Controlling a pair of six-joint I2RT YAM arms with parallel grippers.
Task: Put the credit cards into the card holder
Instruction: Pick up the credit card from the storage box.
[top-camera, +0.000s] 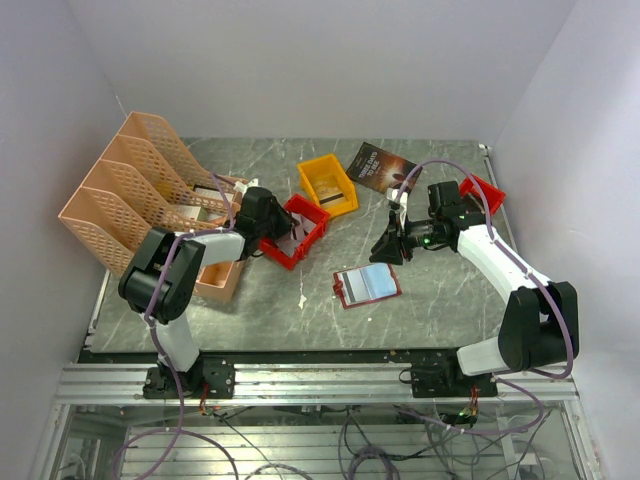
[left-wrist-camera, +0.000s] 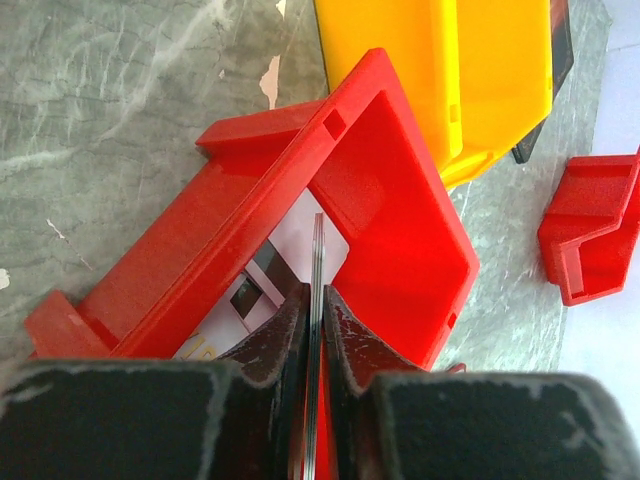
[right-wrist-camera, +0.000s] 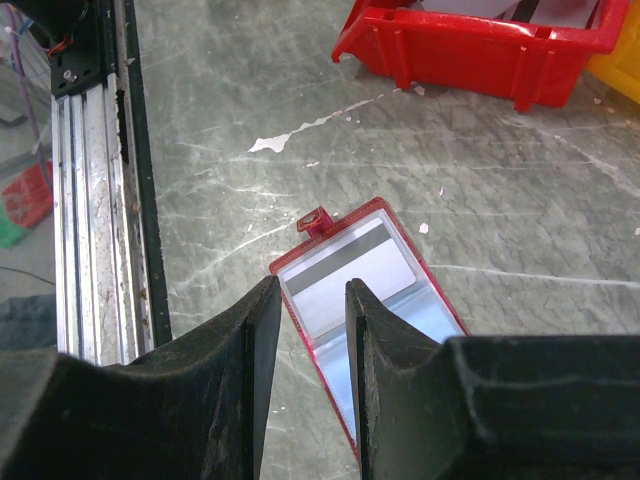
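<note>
Free tabletop (top-camera: 450, 300) around card holder (top-camera: 367, 286); red bin (left-wrist-camera: 400, 200) walls close beside left claw (left-wrist-camera: 317, 302).

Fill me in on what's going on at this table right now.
The left hand reaches into the red bin, pinching a credit card edge-on between its fingers, with more cards lying on the bin floor. The right hand hangs open and empty just above the card holder, which lies unfolded on the table. A pale card appears to sit in the holder's upper pocket.
</note>
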